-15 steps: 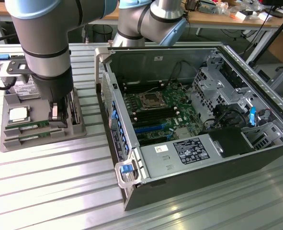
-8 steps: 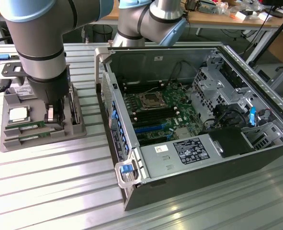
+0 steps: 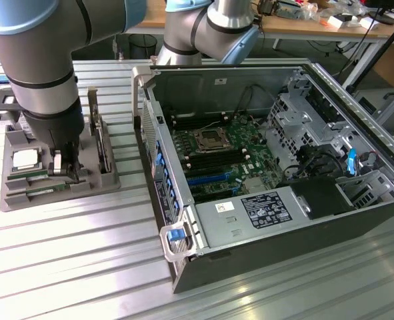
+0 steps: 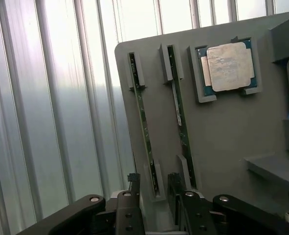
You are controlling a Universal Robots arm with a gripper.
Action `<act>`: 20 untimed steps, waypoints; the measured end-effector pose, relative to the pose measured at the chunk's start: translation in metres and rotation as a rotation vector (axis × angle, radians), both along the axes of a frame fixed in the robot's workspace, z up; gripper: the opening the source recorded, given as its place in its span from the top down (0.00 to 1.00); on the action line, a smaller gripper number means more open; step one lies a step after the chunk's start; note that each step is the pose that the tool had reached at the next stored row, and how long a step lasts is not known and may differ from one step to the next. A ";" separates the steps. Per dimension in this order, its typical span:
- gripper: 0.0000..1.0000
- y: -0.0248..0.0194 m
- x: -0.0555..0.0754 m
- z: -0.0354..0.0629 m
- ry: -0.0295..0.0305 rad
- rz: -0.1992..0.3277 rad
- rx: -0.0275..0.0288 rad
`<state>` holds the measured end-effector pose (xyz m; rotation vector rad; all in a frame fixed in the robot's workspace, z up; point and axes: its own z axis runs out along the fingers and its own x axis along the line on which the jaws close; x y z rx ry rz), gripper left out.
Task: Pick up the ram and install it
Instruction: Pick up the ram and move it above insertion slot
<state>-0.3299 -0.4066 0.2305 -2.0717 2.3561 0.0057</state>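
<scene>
Two ram sticks stand on edge in slots of a grey parts tray (image 4: 217, 142). One ram stick (image 4: 143, 117) runs toward my gripper (image 4: 155, 188), and its near end lies between the two open fingers (image 4: 134, 183) with a gap on each side. The other ram stick (image 4: 179, 110), with a white label, sits one slot over, beside the right finger. In the exterior view the gripper (image 3: 62, 167) hangs low over the tray (image 3: 10, 197) at that view's left, beside the open computer case (image 3: 263, 233).
A CPU (image 4: 228, 66) rests in a holder on the same tray. Two wider cards (image 3: 102, 143) stand upright at the tray's side toward the case. Inside the case lie the motherboard (image 3: 223, 150), black memory slots (image 3: 213, 163) and a power supply (image 3: 250, 217). The table is ribbed metal (image 3: 83, 267).
</scene>
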 end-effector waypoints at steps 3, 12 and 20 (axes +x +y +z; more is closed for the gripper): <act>0.64 -0.0008 -0.010 -0.0034 -0.0002 0.023 0.0000; 0.64 -0.0014 -0.035 -0.0159 0.0000 0.041 -0.0001; 0.64 -0.0028 -0.036 -0.0228 0.0001 0.045 -0.0001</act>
